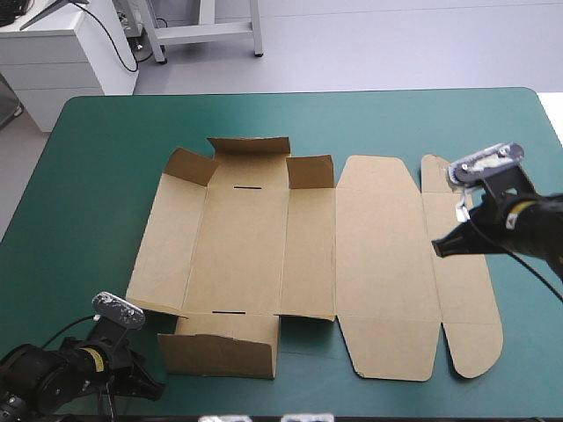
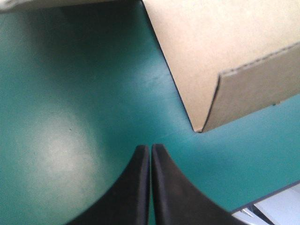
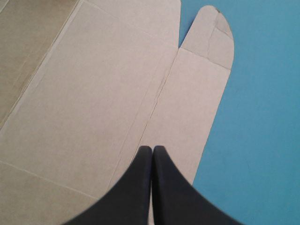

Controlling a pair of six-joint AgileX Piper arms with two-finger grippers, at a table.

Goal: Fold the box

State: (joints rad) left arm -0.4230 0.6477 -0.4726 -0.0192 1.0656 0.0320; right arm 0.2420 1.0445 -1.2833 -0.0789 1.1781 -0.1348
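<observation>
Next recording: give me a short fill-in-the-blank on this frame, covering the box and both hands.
1. The box lies on a table cover coloured ____.
2. The left hand has its fingers ____, holding nothing.
3. The right hand is over the box; the left hand is over bare ____.
4. The box's raised walls stand toward the table's ____ edge.

Missing words: teal-green; shut; cover; left.
</observation>
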